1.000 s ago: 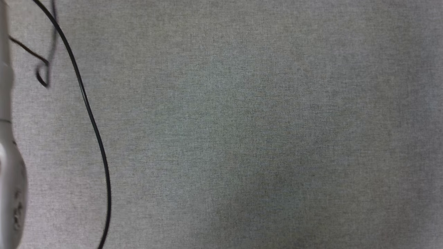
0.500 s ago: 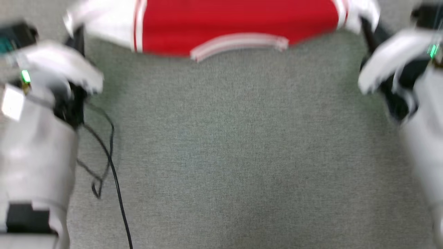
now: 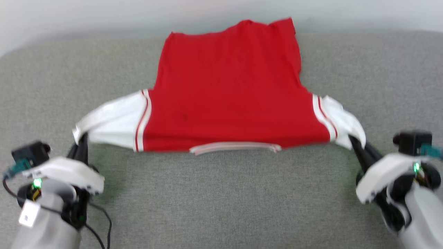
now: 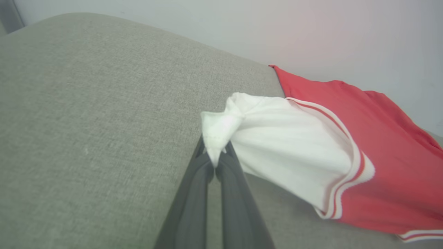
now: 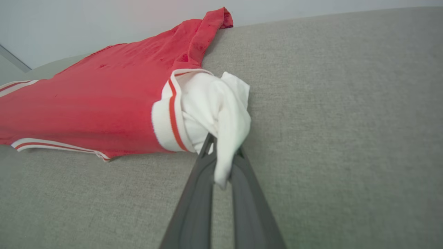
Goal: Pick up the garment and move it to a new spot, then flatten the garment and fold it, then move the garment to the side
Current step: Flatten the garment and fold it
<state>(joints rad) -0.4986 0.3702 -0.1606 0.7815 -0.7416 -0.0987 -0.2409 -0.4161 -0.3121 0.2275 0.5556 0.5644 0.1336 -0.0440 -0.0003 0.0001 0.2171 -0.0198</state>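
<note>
The garment (image 3: pixel 228 97) is a red jersey with white short sleeves and striped trim, spread plain side up on the grey cloth surface (image 3: pixel 221 200), collar towards me. My left gripper (image 3: pixel 81 138) is shut on the tip of the left white sleeve (image 4: pixel 277 138), pulling it outward. My right gripper (image 3: pixel 353 141) is shut on the right white sleeve (image 5: pixel 221 114), bunched between its fingers. In the left wrist view the left gripper (image 4: pixel 214 157) pinches the sleeve's point; in the right wrist view the right gripper (image 5: pixel 221 162) grips a fold. No lettering shows.
The grey surface ends at a rounded far edge (image 3: pixel 69 38) against a pale wall (image 3: pixel 104 14), and the garment's hem reaches that edge. A black cable (image 3: pixel 104 221) trails beside my left arm at the lower left.
The head camera has tilted up from bare grey cloth, so the whole garment and both grippers have come into the picture. Both grippers stay shut on the sleeves.
</note>
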